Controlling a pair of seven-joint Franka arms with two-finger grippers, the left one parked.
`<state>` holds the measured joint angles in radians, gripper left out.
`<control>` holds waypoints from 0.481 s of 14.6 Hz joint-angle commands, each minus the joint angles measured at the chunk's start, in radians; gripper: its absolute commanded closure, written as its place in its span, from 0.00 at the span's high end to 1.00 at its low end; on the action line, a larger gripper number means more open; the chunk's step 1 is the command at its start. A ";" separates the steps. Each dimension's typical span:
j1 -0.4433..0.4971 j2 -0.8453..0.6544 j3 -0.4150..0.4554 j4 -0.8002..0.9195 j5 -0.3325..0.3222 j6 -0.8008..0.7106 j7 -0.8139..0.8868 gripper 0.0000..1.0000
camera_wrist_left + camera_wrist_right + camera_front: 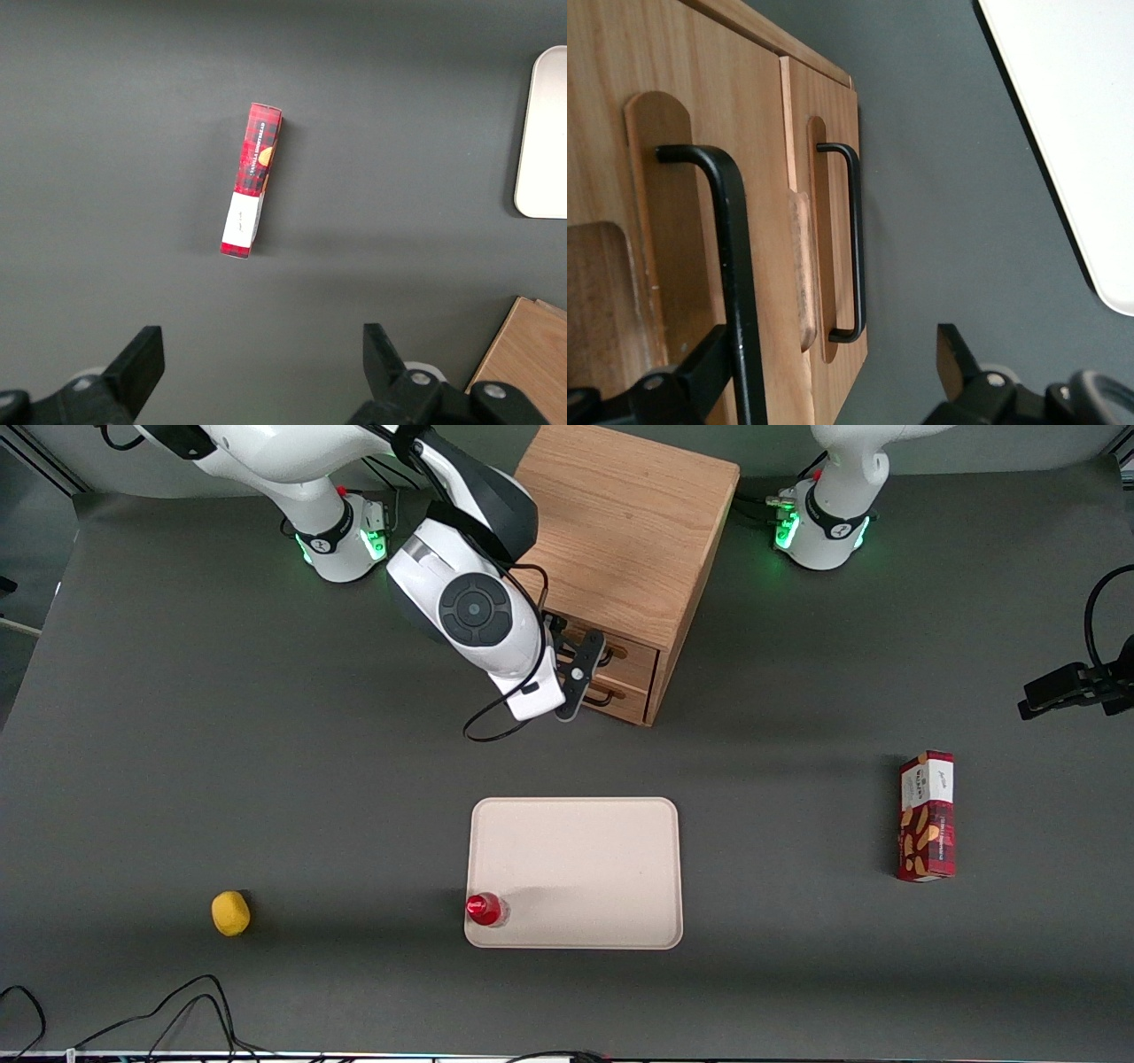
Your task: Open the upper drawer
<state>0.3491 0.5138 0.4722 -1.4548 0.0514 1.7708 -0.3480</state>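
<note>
From the front you see the small oak cabinet [620, 540] standing on the counter [177, 717], its two drawers facing the camera. The upper drawer [631, 657] sits flush above the lower drawer [620, 695], so nothing inside either shows. The tool [580, 671] hangs just in front of the drawer fronts, its dark fingers clear of both handles. Nearer the camera lies a cream tray [576, 841] with only a red-capped bottle [485, 909] at its corner. A yellow lemon-like fruit [230, 913] lies toward the working arm's end, and a red snack box [927, 816] toward the parked arm's.

The left wrist camera gives you the snack box [252, 180] lying flat, a tray [545, 133] edge and a cabinet [523, 359] corner.

The right wrist camera shows what the front cannot — the tool [833, 372] is open, neither finger [700, 367] touching the upper drawer's black handle [731, 266]. The lower drawer's handle [852, 243] stands untouched.
</note>
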 commanded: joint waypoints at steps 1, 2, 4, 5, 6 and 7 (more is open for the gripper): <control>-0.004 0.024 0.009 -0.001 -0.047 0.019 -0.019 1.00; -0.004 0.028 0.009 0.001 -0.063 0.025 -0.020 1.00; -0.010 0.034 0.009 0.001 -0.065 0.042 -0.020 1.00; -0.013 0.034 0.009 0.002 -0.065 0.044 -0.022 1.00; -0.016 0.034 0.008 0.005 -0.064 0.044 -0.028 1.00; -0.018 0.035 0.002 0.007 -0.062 0.044 -0.038 1.00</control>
<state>0.3452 0.5332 0.4781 -1.4552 0.0171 1.7914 -0.3504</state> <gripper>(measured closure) 0.000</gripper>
